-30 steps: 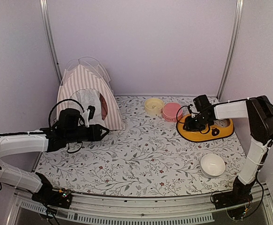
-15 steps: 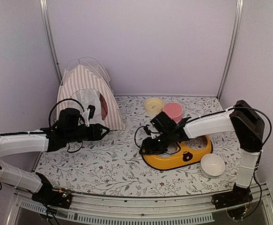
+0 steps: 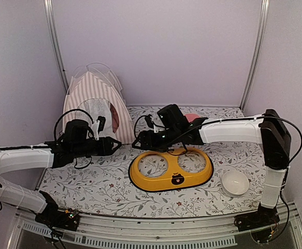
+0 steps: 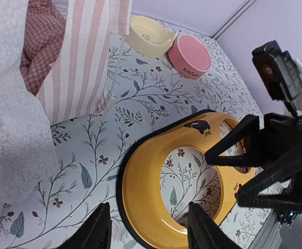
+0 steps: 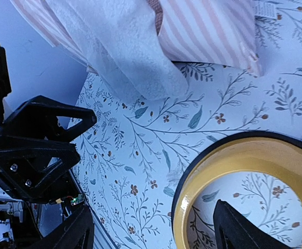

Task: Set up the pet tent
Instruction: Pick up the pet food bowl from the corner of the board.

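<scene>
**Left tool (image 3: 115, 146) sits nearest the pet tent (image 3: 96, 101)**

Fingers spread and holding nothing, it hovers just beside the curtained door. The tent stands upright at the far-left corner of the desk (image 3: 114, 187). Right tool (image 3: 139, 142), likewise spread and empty, reaches in from the right above the yellow feeder (image 3: 140, 176).

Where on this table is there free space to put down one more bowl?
Free: the front-left table between the left arm, the yellow feeder and the near edge; also the patch right of the feeder, behind the white bowl. Crowded: before the pet tent, where the left gripper and the right gripper, both open, almost meet.
</scene>
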Motion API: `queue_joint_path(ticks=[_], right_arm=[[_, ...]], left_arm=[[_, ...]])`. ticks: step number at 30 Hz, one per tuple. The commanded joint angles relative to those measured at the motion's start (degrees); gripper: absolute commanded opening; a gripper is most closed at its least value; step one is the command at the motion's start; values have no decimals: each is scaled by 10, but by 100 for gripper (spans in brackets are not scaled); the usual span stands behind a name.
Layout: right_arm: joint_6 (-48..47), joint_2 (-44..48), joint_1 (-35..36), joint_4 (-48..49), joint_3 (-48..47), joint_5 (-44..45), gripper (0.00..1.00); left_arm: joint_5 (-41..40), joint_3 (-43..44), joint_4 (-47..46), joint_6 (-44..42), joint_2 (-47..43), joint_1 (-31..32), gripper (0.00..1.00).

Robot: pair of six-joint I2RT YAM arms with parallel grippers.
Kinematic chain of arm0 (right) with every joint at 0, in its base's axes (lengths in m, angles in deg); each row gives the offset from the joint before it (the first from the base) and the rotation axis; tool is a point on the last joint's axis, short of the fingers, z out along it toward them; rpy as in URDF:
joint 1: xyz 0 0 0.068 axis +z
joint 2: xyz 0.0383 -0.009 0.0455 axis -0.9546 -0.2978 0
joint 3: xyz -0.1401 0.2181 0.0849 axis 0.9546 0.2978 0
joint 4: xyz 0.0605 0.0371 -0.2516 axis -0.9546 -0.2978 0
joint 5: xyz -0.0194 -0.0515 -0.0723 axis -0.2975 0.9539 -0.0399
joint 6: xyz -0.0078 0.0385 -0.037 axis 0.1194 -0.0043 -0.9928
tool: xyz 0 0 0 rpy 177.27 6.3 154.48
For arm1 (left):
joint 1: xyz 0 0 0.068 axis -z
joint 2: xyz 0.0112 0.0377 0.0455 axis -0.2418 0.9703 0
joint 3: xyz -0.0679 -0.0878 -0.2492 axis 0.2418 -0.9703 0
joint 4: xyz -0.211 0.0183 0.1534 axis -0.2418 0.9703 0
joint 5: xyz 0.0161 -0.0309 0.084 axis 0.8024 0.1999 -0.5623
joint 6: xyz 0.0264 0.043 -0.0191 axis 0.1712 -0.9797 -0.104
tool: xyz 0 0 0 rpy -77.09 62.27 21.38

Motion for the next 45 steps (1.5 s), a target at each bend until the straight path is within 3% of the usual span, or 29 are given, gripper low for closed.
queue_joint_path(ticks=[1,9,15,21,28,38,45], right_arm=[[-27,88,-55,-20,50,39,81],[-32,203,-149,-28,179,77,84],[-66,202,-270,-14,198,64,89],[-69,152,-358,60,199,-10,96],[-43,45,-411,128,168,-87,99],[13,-101,-443,229,122,-160,99],[44,-156,-447,251,72,-162,98]], left_arm=[[19,10,-13,-2,-3,2,51],[38,18,-26,9,16,3,51],[48,30,-22,10,25,5,51],[41,30,-4,10,11,5,51],[35,34,18,6,-4,5,51],[31,38,34,2,-12,5,52],[23,40,44,-4,-19,4,52]])
